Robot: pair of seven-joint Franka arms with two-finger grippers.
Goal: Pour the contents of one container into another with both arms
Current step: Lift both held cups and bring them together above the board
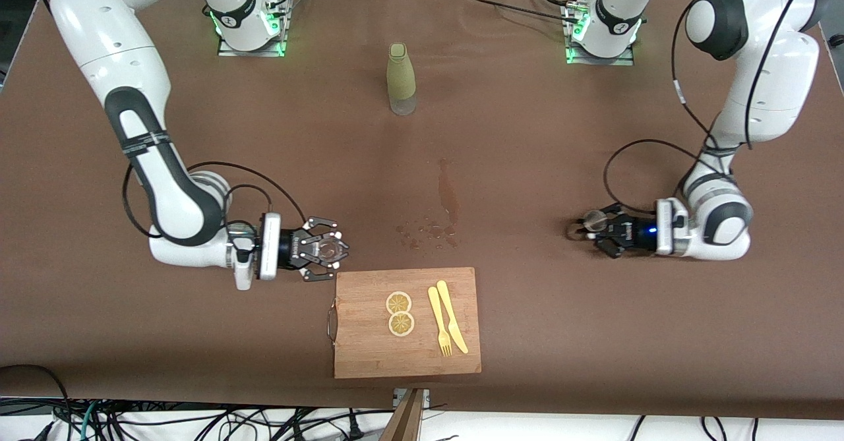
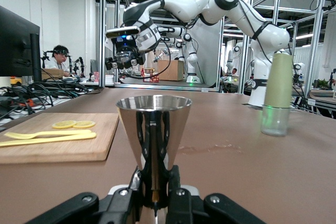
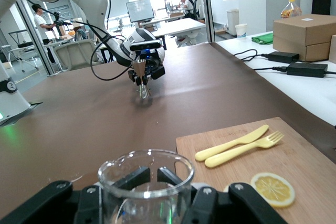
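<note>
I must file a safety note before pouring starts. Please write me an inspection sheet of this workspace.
Surface: brown table cover, wet streak and droplets mid-table.
Job's things: steel jigger in left gripper; glass beaker in right gripper; olive bottle upright between the arm bases.
Clutter: cutting board with two lemon slices, yellow fork and knife.
Grippers: both low over the table, fingers shut on their vessels.
Cables: black loops on both arms; tangle along the table edge nearest the front camera.
Surroundings: people at desks, boxes, another robot cell.

No text, label or number can be read on anything here.
</note>
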